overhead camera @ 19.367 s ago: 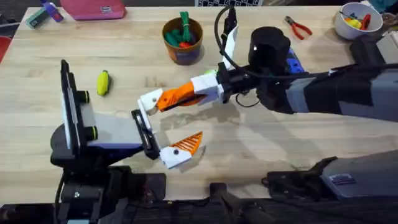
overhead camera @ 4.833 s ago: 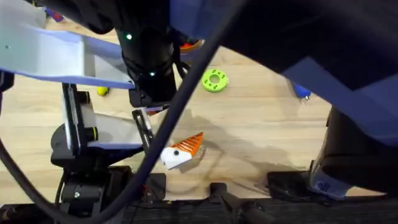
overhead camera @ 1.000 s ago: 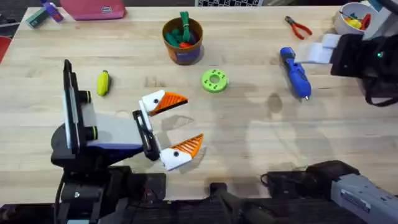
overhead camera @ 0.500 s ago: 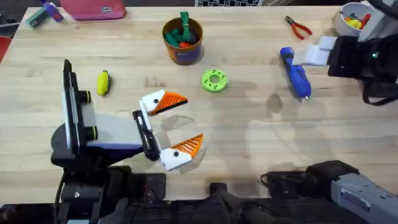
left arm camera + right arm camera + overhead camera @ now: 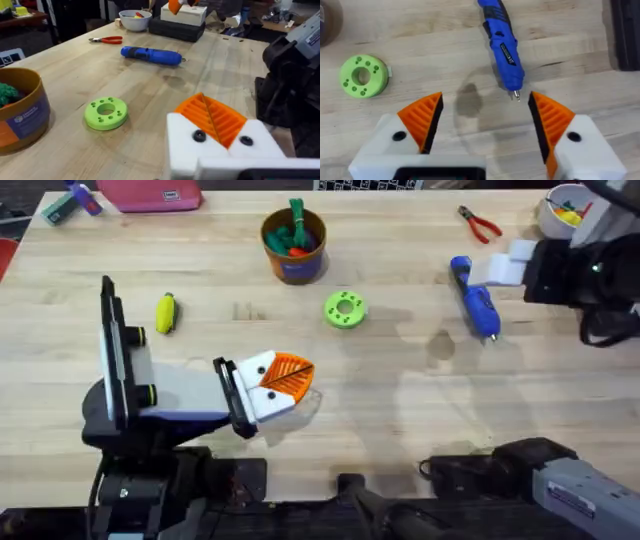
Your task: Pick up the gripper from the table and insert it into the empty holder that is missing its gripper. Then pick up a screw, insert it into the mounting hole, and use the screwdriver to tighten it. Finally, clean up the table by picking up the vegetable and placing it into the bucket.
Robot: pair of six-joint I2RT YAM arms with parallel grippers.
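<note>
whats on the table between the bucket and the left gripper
In the overhead view, the green ring lies between the bucket and the left gripper, slightly to the right of that line.

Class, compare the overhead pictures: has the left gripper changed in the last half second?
Yes. The left gripper has closed: its two orange jaws, earlier spread apart, now meet, while its place relative to the green ring is unchanged.

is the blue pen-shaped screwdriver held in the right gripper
No, the blue pen-shaped screwdriver lies on the wooden table, ahead of the open right gripper.
</note>
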